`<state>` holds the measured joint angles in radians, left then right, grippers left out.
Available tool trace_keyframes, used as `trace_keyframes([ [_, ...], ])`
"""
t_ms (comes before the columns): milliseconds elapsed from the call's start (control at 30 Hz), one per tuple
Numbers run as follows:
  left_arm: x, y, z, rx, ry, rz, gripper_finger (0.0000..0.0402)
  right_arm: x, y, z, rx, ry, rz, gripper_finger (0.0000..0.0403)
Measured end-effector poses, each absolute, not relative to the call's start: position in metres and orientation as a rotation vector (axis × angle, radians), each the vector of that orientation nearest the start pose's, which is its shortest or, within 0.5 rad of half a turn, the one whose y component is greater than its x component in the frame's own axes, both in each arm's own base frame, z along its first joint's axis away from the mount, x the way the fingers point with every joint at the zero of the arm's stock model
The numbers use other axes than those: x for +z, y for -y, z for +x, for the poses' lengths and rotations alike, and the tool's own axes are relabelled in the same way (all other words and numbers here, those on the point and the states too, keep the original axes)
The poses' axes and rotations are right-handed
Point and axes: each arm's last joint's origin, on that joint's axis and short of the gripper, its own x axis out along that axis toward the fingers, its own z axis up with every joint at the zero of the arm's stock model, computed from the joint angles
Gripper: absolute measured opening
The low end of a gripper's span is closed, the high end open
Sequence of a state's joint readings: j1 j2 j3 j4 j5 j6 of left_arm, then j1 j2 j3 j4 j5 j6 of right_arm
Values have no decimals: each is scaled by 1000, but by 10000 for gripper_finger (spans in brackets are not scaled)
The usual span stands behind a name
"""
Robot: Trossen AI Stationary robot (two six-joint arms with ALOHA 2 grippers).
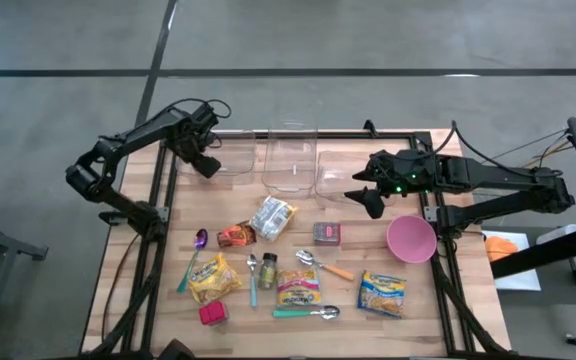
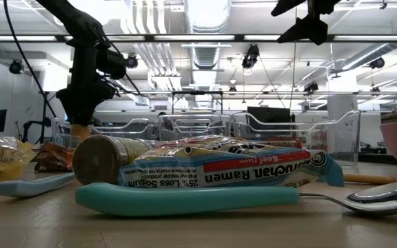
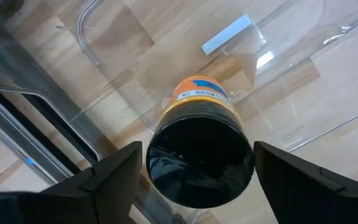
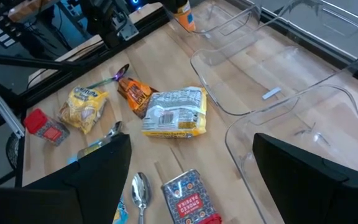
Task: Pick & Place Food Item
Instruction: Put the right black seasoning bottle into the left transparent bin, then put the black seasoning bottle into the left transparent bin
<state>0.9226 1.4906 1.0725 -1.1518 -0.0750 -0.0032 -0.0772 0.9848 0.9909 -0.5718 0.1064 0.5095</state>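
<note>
Left wrist view: left tool (image 3: pixel 197 171) hangs open astride an orange jar (image 3: pixel 199 146), seemingly inside the clear bin (image 3: pixel 328 93).

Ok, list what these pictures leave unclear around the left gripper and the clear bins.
- Jar: in the left wrist view only its dark lid and an orange strip of label show; the contents are unreadable.
- Jar's base: the lid hides whether it rests on the left bin floor.
- Left gripper: in the high view it covers the jar.
- Low view: the ramen packet blocks the bins' lower parts.
</note>
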Motion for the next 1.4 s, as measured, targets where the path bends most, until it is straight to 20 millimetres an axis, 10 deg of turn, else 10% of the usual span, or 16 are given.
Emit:
trace_keyframes([
  [633,242,-191,140,805,-1439,-638,316,333,19,199,-319,-506,492,331],
  [1400,343,-169,135,800,-1069,-589,317,335,44,190,-374,-499,510,331],
])
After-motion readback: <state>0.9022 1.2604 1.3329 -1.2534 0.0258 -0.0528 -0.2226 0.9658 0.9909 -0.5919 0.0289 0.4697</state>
